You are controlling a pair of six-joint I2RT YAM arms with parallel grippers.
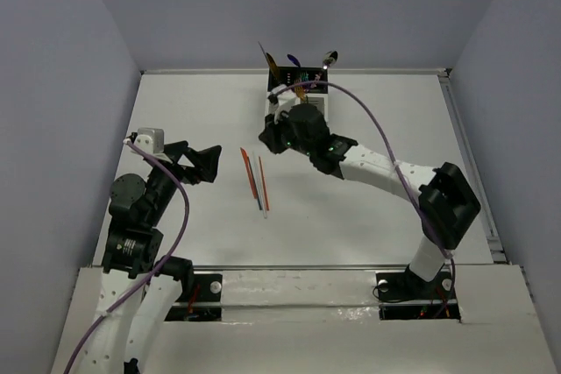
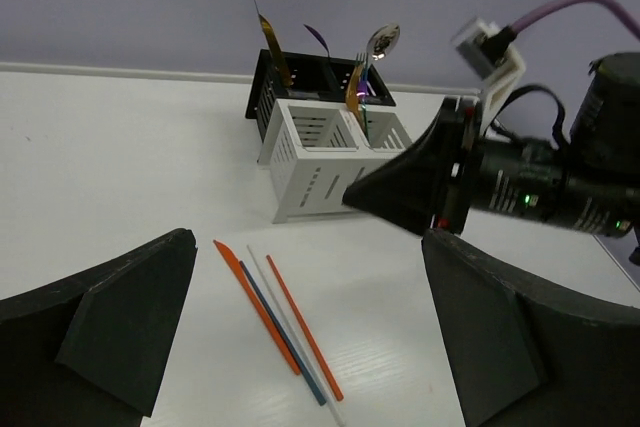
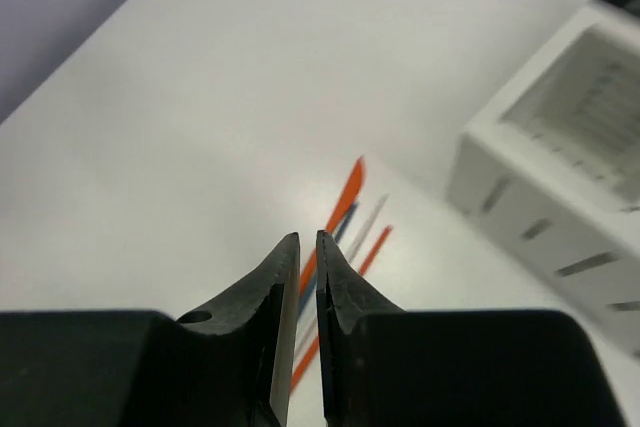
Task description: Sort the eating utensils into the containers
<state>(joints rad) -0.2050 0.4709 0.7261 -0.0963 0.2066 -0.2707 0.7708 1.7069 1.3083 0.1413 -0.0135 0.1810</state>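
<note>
Several slim utensils (image 1: 254, 179) lie side by side on the white table: two orange-red sticks, a dark blue one and a pale one (image 2: 280, 317). The white slatted caddy (image 2: 320, 162) stands behind them at the back, a black one (image 2: 268, 97) behind it; gold, purple and silver cutlery (image 2: 375, 47) stands upright in them. My right gripper (image 1: 265, 135) hovers between the caddy and the sticks, its jaws a narrow slit apart with nothing between them (image 3: 308, 239). My left gripper (image 1: 213, 164) stands wide open left of the sticks, holding nothing.
The right arm's wrist and purple cable (image 2: 560, 17) cross in front of the caddy's right side. The back wall rises just behind the caddy (image 1: 302, 94). The table's right rail (image 1: 465, 155) runs along the far right.
</note>
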